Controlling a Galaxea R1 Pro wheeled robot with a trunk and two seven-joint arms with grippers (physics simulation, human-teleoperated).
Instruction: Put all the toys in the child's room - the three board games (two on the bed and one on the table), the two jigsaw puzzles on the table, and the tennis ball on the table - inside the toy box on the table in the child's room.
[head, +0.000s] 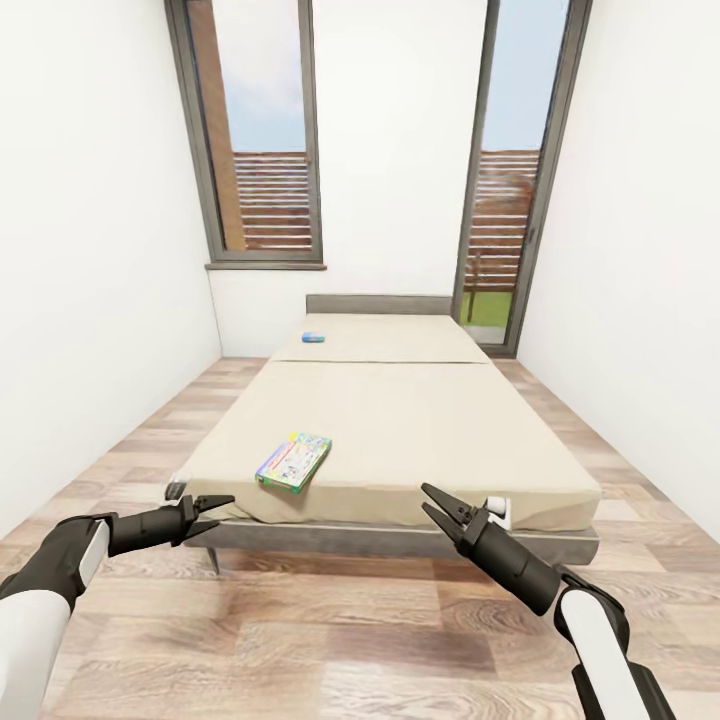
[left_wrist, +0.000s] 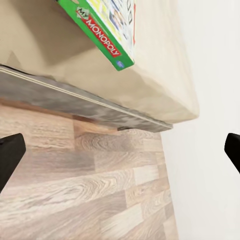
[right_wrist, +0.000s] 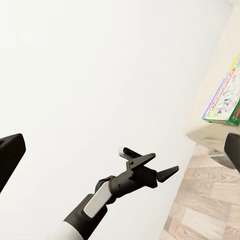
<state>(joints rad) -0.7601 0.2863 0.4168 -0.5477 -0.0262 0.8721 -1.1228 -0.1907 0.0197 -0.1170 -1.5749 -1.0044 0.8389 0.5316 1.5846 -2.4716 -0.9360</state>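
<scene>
Two board games lie on the bed (head: 420, 420), green box (head: 293, 462) near the foot edge, small blue one (head: 314, 338) far by the headboard; both grippers, left gripper (head: 214, 510) & right gripper (head: 438, 508), open & empty, so you're at pickup approach, next reach fwd to the green box.

Board games: two counted on the bed (head: 420, 420). One large, green-edged with a red title band (head: 293, 462), lay near the foot end; one small blue one (head: 314, 338) lay near the headboard. Bed: one, of two beige mattress halves. Tall dark-framed windows: two. End effectors: two, left (head: 215, 512) and right (head: 432, 505), both with fingers spread.
</scene>
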